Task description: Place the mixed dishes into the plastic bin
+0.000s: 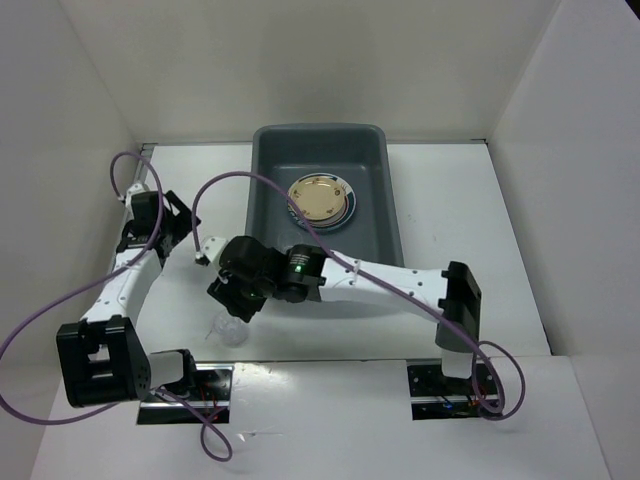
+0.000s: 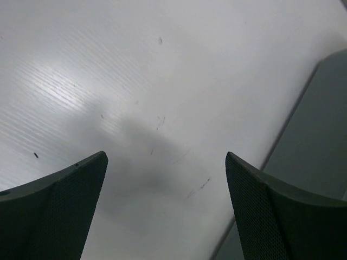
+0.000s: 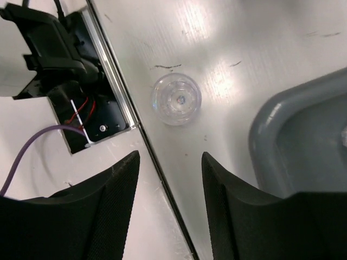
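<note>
Dishes half sorted: we see a tan plate (image 1: 318,196) resting on a white plate (image 1: 347,205) with a dark green patterned rim. Both lie flat on the floor of the bin (image 1: 262,205), in its far half. The bin is a deep, dark grey plastic tub with rounded corners and a rolled rim, standing at the far middle of the table (image 1: 450,200).

One small clear cup (image 1: 228,331) stands outside it, on the table near the front edge, well apart from the bin. From above it shows as glassy concentric rings, and we cannot tell whether it is upright or upside down.

The right arm reaches across to the left, and the right gripper (image 3: 169,162) hangs above the table near the cup. Its fingers are spread apart with nothing between them, and the cup lies beyond the fingertips.

The left gripper (image 2: 166,162) hovers over bare table left of the bin, its fingers spread wide and holding nothing.
</note>
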You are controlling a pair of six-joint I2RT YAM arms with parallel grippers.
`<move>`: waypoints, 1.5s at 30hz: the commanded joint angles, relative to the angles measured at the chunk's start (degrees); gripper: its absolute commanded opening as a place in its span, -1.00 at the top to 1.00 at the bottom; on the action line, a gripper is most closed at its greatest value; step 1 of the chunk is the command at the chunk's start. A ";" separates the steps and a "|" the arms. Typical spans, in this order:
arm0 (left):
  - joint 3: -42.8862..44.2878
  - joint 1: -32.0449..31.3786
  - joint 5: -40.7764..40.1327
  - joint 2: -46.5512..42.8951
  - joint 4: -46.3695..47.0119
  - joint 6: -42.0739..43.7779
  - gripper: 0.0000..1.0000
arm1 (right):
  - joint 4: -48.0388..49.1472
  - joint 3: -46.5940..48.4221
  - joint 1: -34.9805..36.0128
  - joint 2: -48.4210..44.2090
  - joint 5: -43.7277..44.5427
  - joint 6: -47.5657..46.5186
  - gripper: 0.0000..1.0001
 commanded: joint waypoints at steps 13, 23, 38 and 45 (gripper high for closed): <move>5.72 10.62 -4.28 1.24 -1.67 2.09 -0.94 | 1.55 5.39 2.33 13.96 -8.80 -2.25 0.02; 2.65 10.62 -2.16 1.24 -0.52 1.56 -0.94 | 1.02 10.05 4.97 18.97 -7.74 -3.30 0.05; 1.59 10.62 0.47 0.72 0.61 2.09 -0.97 | 1.01 12.69 6.11 23.45 -0.89 -4.98 0.20; 1.07 10.62 1.09 1.33 1.15 1.56 -0.97 | 1.63 16.03 6.11 27.15 1.75 -6.12 0.22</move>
